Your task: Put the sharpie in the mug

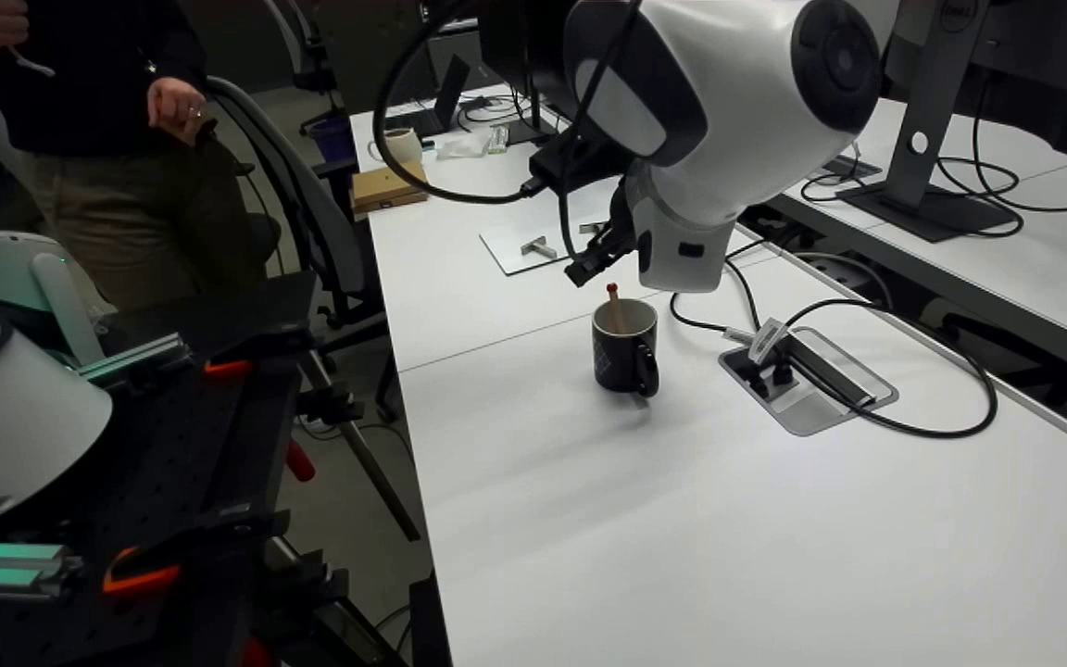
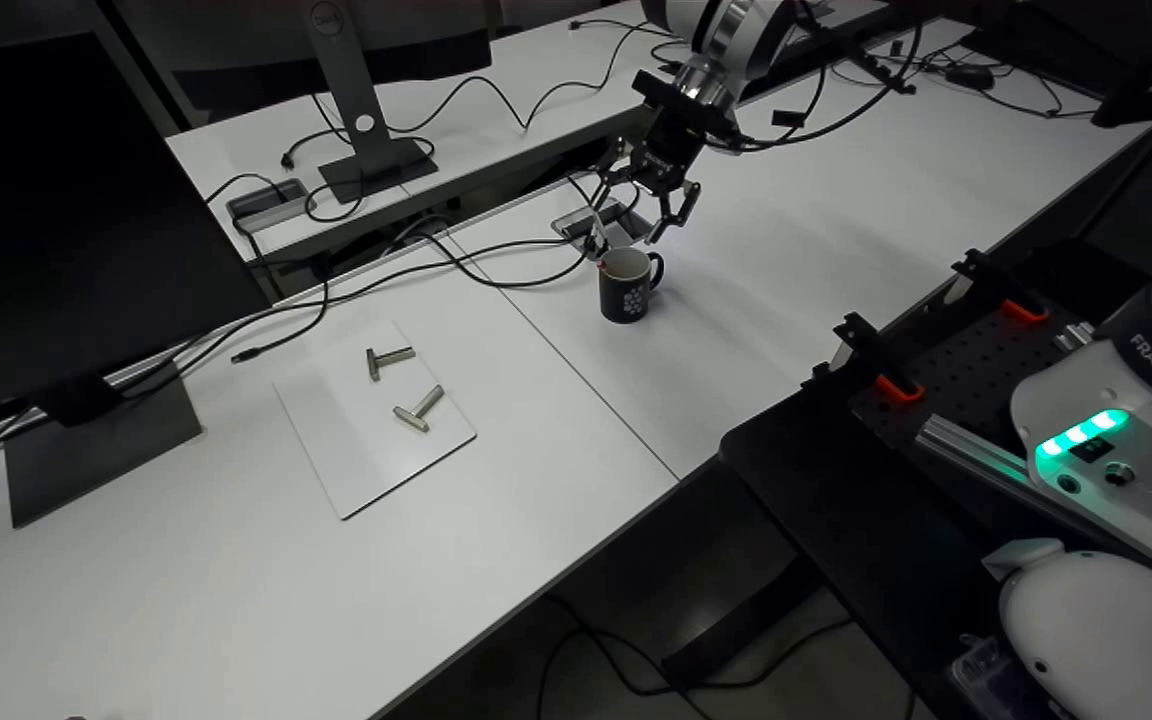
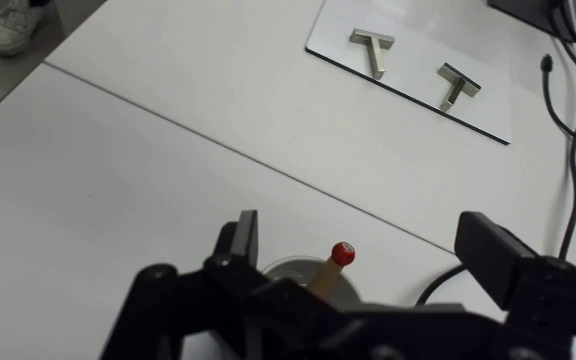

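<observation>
standing tilted in a small black mug (image 1: 620,363) is the sharpie (image 1: 618,315), a thin tan stick with a rounded red end that pokes above the rim. the mug sits upright on a white table (image 1: 533,519), and its walls hide the sharpie's lower end. above, the gripper (image 3: 364,246) has its two fingers (image 3: 484,257) spread wide with nothing in their hold; the wrist view shows the red end between them, apart from both.

by its look, the sharpie should be light, stiff and hard to break, with a smooth shaft that may roll or slip. anyone lifting it out would best pinch across the tan part just beneath the red end, since only that top stretch stands clear of the mug; a grip on the rounded tip could slide off. the mug is likely hard, heavier and able to chip, easiest held by its wall or its handle (image 1: 647,371). the task looks finished, and backing straight upward would probably avoid nudging the sharpie or tipping the mug.
</observation>
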